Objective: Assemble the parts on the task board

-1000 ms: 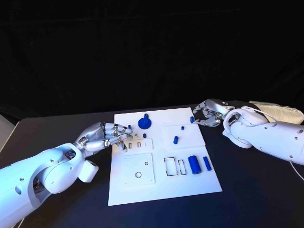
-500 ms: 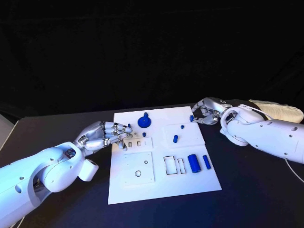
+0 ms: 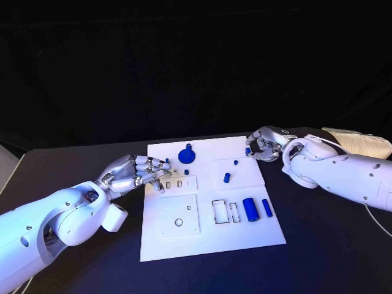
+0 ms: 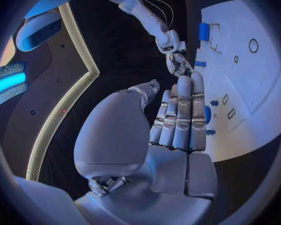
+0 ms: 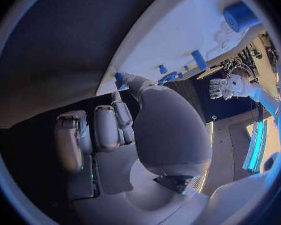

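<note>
Black table (image 3: 90,165) bearing white task board (image 3: 209,236); right hand (image 3: 265,146) poised at small blue peg (image 3: 247,151) at far right corner, left hand (image 3: 136,173) fingers together, hovering left edge

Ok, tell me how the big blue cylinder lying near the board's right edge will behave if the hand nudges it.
The big blue cylinder lies on its side on the smooth white task board, so a sideways nudge would probably make it roll. It looks like rigid plastic, so it is likely stiff and light. The slimmer blue bar beside it might stop a roll toward the edge.

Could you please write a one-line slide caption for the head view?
Both hands hover at opposite edges of the white task board.
</note>
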`<state>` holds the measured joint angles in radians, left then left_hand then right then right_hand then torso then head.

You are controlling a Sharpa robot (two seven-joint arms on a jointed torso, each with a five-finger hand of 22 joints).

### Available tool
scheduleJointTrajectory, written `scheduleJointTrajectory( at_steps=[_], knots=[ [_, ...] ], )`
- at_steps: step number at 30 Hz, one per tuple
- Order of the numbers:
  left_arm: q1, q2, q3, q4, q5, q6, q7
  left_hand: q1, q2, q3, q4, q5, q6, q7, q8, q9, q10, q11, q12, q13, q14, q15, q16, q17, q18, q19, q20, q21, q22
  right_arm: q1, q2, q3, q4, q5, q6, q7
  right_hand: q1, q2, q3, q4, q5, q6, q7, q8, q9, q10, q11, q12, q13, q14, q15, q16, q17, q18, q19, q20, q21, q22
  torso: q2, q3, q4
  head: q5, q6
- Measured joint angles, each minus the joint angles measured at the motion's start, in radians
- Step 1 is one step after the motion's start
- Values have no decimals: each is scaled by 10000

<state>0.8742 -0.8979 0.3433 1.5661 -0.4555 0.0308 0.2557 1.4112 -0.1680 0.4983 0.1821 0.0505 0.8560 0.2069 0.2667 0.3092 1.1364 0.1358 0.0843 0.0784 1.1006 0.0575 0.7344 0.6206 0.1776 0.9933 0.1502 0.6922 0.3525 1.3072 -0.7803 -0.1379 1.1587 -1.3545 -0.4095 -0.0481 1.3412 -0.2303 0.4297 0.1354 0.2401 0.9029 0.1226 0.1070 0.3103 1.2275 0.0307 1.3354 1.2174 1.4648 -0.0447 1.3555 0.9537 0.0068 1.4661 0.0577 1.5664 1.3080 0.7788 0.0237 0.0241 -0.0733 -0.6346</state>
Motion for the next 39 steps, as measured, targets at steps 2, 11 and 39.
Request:
scheduleJointTrajectory(
  at_steps=[2,11,39],
  knots=[
    [0,-2,0,2,0,0,0,0,0,0,0,0,0,0,0,0,0,0,0,0,0,0,0,0,0,0,0,0,0,-2,15,0,-21,1,12,0,-3,3,34,-24,0,19,-9,0,0,45,-44,35,23,0,0,0,8,0,0,0,0,0,-1,1,0,0,-1],
    [0,-23,-1,8,0,0,-1,0,0,0,0,0,0,0,0,-1,0,0,0,0,0,0,0,0,0,0,0,0,0,-9,63,-4,-102,4,44,0,-161,161,234,12,0,330,-64,144,42,180,-57,86,123,0,0,0,20,0,0,0,0,-2,-1,0,0,-2,-8],
    [0,-50,-1,22,0,-1,-8,0,0,0,0,0,0,0,1,-3,0,0,0,0,0,0,0,0,0,0,0,0,0,-14,284,-7,-406,30,138,-17,-293,293,414,26,-42,629,-163,324,100,250,-126,142,190,2,-74,-38,12,0,0,-75,0,-5,7,7,0,-12,-67]
  ],
)
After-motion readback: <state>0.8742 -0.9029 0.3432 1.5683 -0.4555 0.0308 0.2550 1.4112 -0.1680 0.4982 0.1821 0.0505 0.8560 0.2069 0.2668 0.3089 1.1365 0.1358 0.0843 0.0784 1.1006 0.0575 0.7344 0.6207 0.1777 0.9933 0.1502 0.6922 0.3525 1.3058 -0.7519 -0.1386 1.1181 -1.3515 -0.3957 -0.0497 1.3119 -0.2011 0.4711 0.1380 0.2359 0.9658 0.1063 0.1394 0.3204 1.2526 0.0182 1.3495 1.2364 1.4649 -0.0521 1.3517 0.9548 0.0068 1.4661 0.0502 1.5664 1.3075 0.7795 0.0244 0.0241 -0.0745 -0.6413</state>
